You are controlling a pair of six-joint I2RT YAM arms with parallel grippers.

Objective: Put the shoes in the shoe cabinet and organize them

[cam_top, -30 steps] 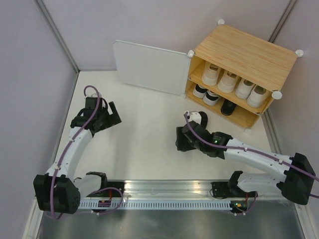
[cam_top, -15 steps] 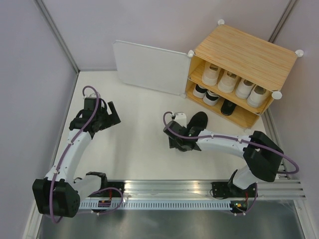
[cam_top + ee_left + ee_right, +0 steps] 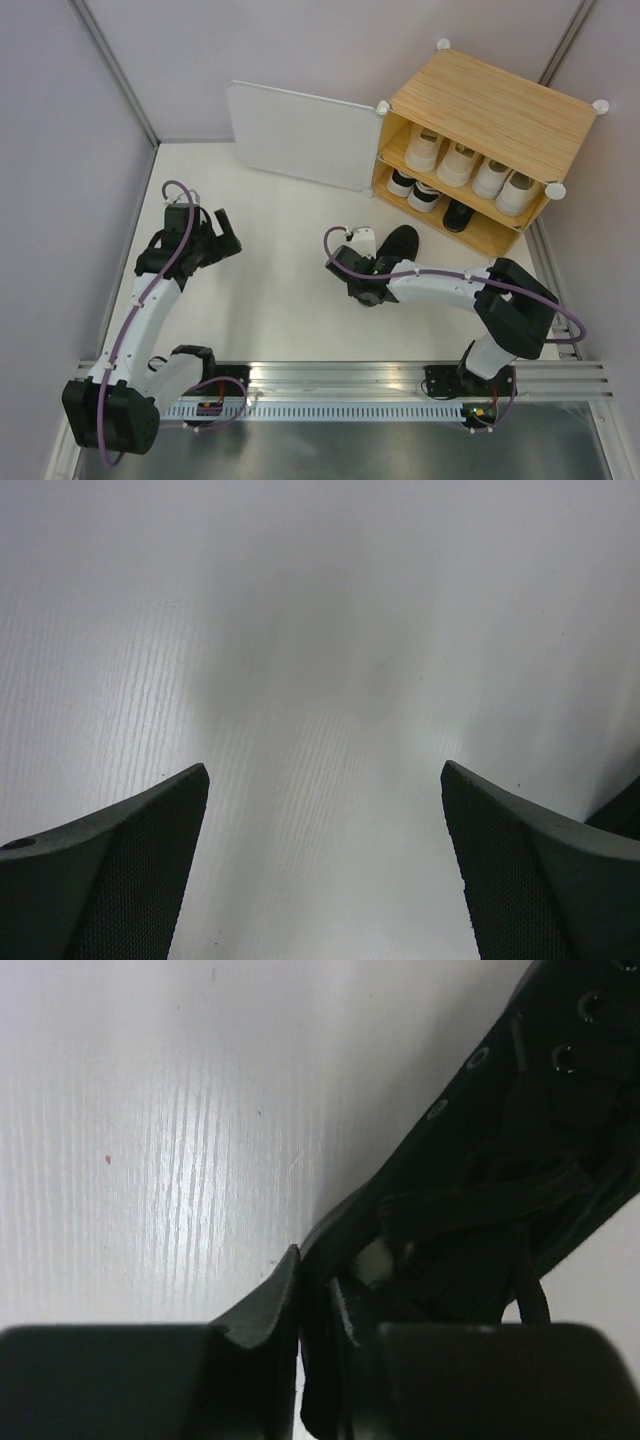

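One black shoe (image 3: 402, 242) lies on the white table in front of the shoe cabinet (image 3: 495, 100). My right gripper (image 3: 376, 264) is at its near end, shut on the shoe's side wall. In the right wrist view the black shoe (image 3: 500, 1160) fills the right side, its collar edge pinched in the right gripper (image 3: 316, 1270). Inside the cabinet, several white shoes (image 3: 460, 162) line the upper shelf. White shoes with black trim (image 3: 424, 196) and another black shoe (image 3: 458, 215) sit on the lower shelf. My left gripper (image 3: 228, 232) hangs open over bare table, as the left gripper (image 3: 325, 768) also shows from the wrist.
The cabinet's white door (image 3: 300, 135) stands swung open to the left along the back of the table. Grey walls close in the table at the left and rear. A metal rail (image 3: 340, 375) runs across the near edge by the arm bases.
My right gripper has moved down to the black shoe's near end and closed on its side wall. The left arm has drawn back slightly, still open.
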